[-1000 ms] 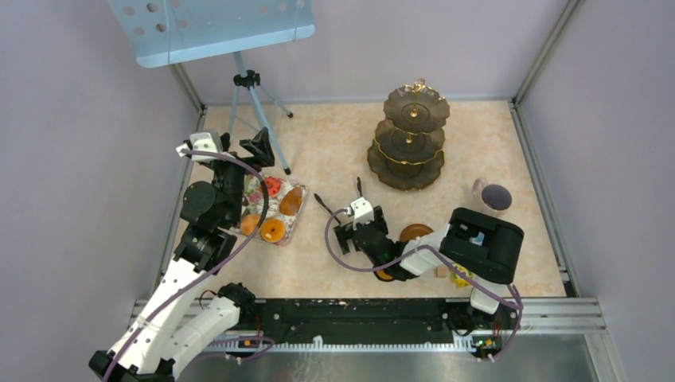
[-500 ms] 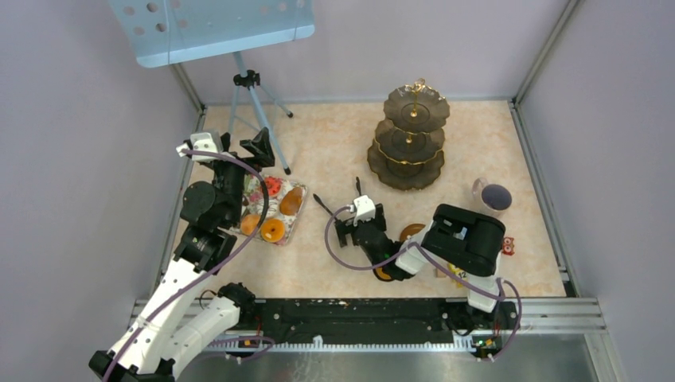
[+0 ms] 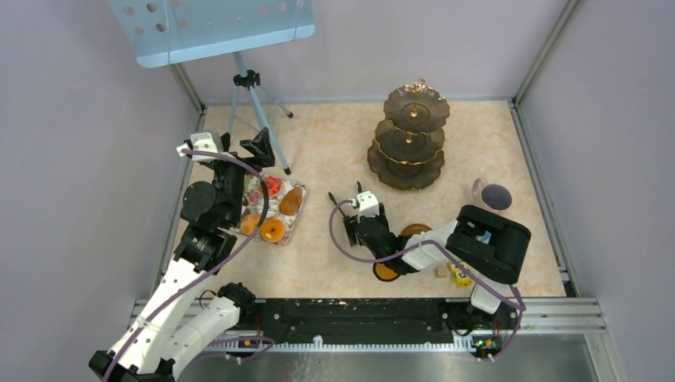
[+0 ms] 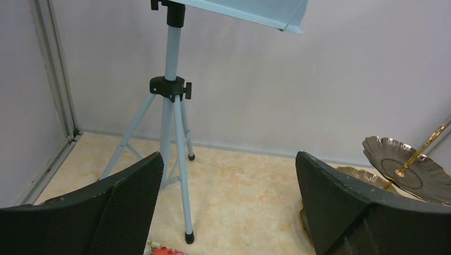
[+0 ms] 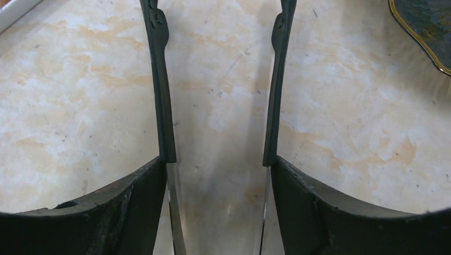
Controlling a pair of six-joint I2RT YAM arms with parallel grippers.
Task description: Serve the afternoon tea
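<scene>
My right gripper (image 3: 356, 216) (image 5: 217, 164) is shut on a pair of metal tongs (image 5: 159, 79) with black tips, whose arms stand spread over bare table, nothing between them. The dark three-tier gold-trimmed stand (image 3: 408, 135) is at the back right; its edge shows in the right wrist view (image 5: 425, 26) and the left wrist view (image 4: 409, 164). Toy pastries lie on a flowered tray (image 3: 296, 213) at the left. My left gripper (image 3: 243, 149) (image 4: 228, 175) is open and empty above that tray. The brown saucer (image 3: 414, 231) is partly under my right arm. The grey mug (image 3: 495, 196) stands right. The light blue cup is hidden.
A light blue music stand on a tripod (image 3: 256, 103) (image 4: 173, 122) stands at the back left, close to my left gripper. A yellow owl block (image 3: 460, 275), a small wooden block (image 3: 439, 272) and an orange round (image 3: 385, 273) lie near my right arm's base. Walls enclose the table.
My right gripper has moved a little right and away from me with the tongs, turning them toward the stand. Its elbow swung left, then right. The left arm has not moved.
</scene>
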